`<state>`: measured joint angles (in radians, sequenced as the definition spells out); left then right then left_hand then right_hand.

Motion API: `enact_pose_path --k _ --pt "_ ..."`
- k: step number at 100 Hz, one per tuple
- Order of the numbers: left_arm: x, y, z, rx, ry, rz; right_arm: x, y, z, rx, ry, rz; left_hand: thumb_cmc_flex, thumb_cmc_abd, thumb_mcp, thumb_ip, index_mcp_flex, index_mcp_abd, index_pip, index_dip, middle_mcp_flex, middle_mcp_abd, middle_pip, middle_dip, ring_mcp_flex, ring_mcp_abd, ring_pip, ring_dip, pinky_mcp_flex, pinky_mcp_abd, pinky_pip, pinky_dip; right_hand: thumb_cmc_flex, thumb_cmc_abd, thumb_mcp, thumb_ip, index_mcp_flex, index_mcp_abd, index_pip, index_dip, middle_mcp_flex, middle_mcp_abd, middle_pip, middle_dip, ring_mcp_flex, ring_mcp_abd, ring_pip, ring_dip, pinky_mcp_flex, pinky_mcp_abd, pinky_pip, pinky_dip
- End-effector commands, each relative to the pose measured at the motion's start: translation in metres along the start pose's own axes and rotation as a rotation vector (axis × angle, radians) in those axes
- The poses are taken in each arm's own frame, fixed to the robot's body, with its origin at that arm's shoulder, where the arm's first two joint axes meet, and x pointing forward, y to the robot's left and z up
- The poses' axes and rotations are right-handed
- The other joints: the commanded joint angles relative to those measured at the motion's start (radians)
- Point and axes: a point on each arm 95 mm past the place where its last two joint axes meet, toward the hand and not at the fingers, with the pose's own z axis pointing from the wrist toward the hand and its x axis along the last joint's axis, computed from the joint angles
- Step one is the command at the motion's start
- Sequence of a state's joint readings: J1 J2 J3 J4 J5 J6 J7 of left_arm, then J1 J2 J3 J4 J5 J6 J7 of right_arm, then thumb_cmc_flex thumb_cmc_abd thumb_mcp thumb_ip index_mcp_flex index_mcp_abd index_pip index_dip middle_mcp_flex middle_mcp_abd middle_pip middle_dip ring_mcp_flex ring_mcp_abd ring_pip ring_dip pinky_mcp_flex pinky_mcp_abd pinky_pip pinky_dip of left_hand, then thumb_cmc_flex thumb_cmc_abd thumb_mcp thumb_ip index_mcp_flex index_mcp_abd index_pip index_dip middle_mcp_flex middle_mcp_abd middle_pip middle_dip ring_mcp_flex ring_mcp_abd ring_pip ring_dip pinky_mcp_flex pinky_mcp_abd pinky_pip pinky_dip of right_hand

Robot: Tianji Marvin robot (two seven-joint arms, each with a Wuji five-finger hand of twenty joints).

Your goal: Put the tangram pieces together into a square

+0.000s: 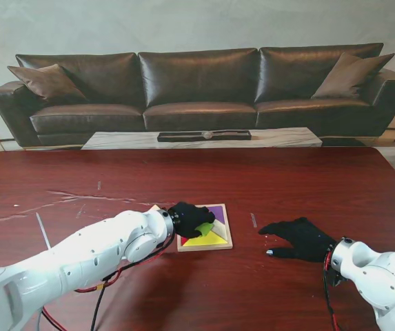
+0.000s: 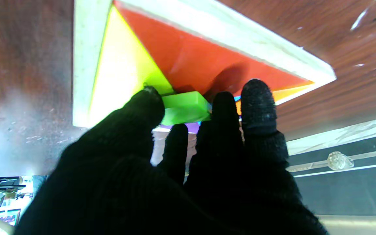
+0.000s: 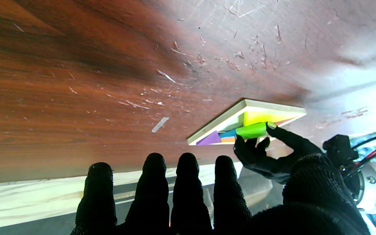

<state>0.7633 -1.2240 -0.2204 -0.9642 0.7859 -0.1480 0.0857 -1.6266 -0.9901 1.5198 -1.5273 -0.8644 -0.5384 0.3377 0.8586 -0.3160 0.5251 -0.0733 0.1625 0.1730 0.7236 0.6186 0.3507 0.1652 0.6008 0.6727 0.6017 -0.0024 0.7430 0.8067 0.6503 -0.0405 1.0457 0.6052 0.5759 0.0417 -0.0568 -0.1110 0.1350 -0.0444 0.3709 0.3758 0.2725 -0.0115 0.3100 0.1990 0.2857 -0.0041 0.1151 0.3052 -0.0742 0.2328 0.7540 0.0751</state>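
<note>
1. The green piece (image 2: 184, 106) is pinched in my left hand (image 1: 191, 219), thumb on one end and fingers (image 2: 224, 107) on the other, held over the wooden tray (image 1: 227, 234) near the middle of the counter (image 1: 287, 179).
2. From the stand I see only a sliver of that green block under the glove; the left wrist view shows its middle between thumb and fingers, raised off the pieces lying in the tray.
3. In the tray, the left wrist view shows a yellow triangle (image 2: 122, 65) and a red triangle (image 2: 207, 52) lying flat and meeting along one edge, with an orange piece (image 2: 289, 93) at the tray's far corner.
4. The stand adds a purple piece (image 1: 217, 212) at the tray's 1 o'clock corner; the right wrist view picks it up edge-on, beside a blue sliver (image 3: 227, 133) that the stand does not show.
5. My right hand (image 1: 300, 238) hovers palm down above the counter at 3 o'clock of the tray, well apart from it, fingers spread and holding nothing.
6. A sofa (image 1: 197, 83) stands beyond the counter at 12 o'clock, visible only from the stand.
</note>
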Motion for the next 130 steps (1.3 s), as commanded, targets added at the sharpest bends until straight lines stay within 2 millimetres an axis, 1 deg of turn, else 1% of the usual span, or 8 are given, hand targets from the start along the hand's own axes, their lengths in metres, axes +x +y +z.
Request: enact_pose_path --k 1,39,45,51,86,106,119,130 --pt "0.005 -0.009 0.006 0.022 0.019 -0.003 0.002 -0.002 0.000 0.005 0.002 0.000 0.059 0.013 0.029 -0.001 0.021 -0.014 0.041 0.021 0.030 -0.018 0.036 0.026 0.030 -0.014 0.009 0.010 0.011 -0.023 -0.008 -0.002 -0.001 0.024 0.006 0.024 -0.041 -0.010 -0.006 0.001 0.004 -0.007 -0.006 -0.004 0.010 -0.017 -0.005 0.004 -0.016 0.011 -0.005 -0.023" --pt "0.014 -0.020 0.022 0.053 0.057 -0.006 0.002 -0.003 0.000 0.004 -0.003 0.004 0.048 0.028 0.010 0.007 0.025 -0.020 0.049 0.018 0.032 -0.021 0.035 0.026 0.030 -0.013 0.003 0.005 0.009 -0.016 -0.004 0.005 0.000 0.024 0.006 0.024 -0.042 -0.005 -0.008 0.001 0.005 -0.008 -0.005 -0.004 0.010 -0.016 -0.004 0.005 -0.016 0.011 -0.005 -0.023" --pt "0.015 -0.021 0.023 0.056 0.062 -0.008 0.002 -0.003 0.000 0.002 -0.003 0.004 0.045 0.028 0.010 0.009 0.024 -0.020 0.049 0.017 0.027 0.002 0.027 0.023 0.028 -0.010 0.002 0.002 0.008 -0.013 -0.002 0.007 0.000 0.024 0.006 0.024 -0.042 -0.006 -0.008 0.001 0.005 -0.008 -0.005 -0.004 0.011 -0.017 -0.004 0.005 -0.016 0.011 -0.005 -0.023" --pt "0.016 -0.022 0.024 0.058 0.066 -0.007 0.002 -0.003 0.000 0.002 -0.003 0.004 0.045 0.028 0.010 0.009 0.024 -0.020 0.049 0.017 0.033 -0.019 0.028 0.023 0.031 -0.012 0.004 0.000 0.010 -0.013 0.001 0.010 0.000 0.024 0.006 0.024 -0.042 -0.005 -0.008 0.001 0.004 -0.008 -0.005 -0.004 0.010 -0.017 -0.005 0.004 -0.016 0.011 -0.005 -0.023" --pt "0.019 -0.022 0.029 0.051 0.092 -0.030 0.001 -0.004 -0.002 0.001 -0.007 0.004 0.072 0.006 0.024 0.000 0.034 -0.021 0.046 0.012 0.033 -0.011 0.026 0.020 0.033 -0.001 0.003 0.010 0.029 -0.040 -0.016 -0.002 0.000 0.025 0.006 0.024 -0.041 -0.007 -0.008 0.001 0.005 -0.009 -0.005 -0.004 0.012 -0.017 -0.004 0.005 -0.016 0.010 -0.005 -0.023" --pt "0.018 -0.029 0.020 0.081 0.064 -0.013 0.001 -0.005 0.000 0.002 -0.004 0.008 0.057 0.009 0.038 0.006 0.044 -0.024 0.042 0.006 -0.015 0.020 -0.008 0.004 -0.017 0.006 -0.037 -0.011 -0.005 -0.008 -0.038 -0.001 0.000 0.026 0.006 0.024 -0.041 -0.008 -0.008 0.002 0.006 -0.009 -0.005 -0.004 0.010 -0.017 -0.005 0.005 -0.018 0.012 -0.006 -0.023" --pt "0.016 -0.029 0.010 0.045 0.049 0.027 0.002 -0.005 0.000 0.001 -0.003 0.011 0.036 0.011 0.035 0.008 0.041 -0.037 0.003 -0.017 -0.088 0.025 -0.060 -0.024 -0.095 0.020 -0.068 -0.037 -0.086 0.046 -0.023 0.040 0.000 0.026 0.006 0.024 -0.041 -0.009 -0.008 0.002 0.005 -0.009 -0.005 -0.004 0.011 -0.018 -0.004 0.005 -0.018 0.012 -0.006 -0.023" --pt "0.014 -0.023 0.006 0.019 0.040 0.049 0.002 -0.005 0.001 0.001 -0.002 0.012 0.024 0.011 0.034 0.010 0.026 -0.049 -0.031 -0.031 -0.101 0.023 -0.070 -0.027 -0.108 0.031 -0.080 -0.043 -0.111 0.054 -0.008 0.056 0.000 0.026 0.006 0.024 -0.040 -0.008 -0.008 0.002 0.006 -0.010 -0.005 -0.004 0.010 -0.018 -0.005 0.005 -0.018 0.012 -0.006 -0.023"
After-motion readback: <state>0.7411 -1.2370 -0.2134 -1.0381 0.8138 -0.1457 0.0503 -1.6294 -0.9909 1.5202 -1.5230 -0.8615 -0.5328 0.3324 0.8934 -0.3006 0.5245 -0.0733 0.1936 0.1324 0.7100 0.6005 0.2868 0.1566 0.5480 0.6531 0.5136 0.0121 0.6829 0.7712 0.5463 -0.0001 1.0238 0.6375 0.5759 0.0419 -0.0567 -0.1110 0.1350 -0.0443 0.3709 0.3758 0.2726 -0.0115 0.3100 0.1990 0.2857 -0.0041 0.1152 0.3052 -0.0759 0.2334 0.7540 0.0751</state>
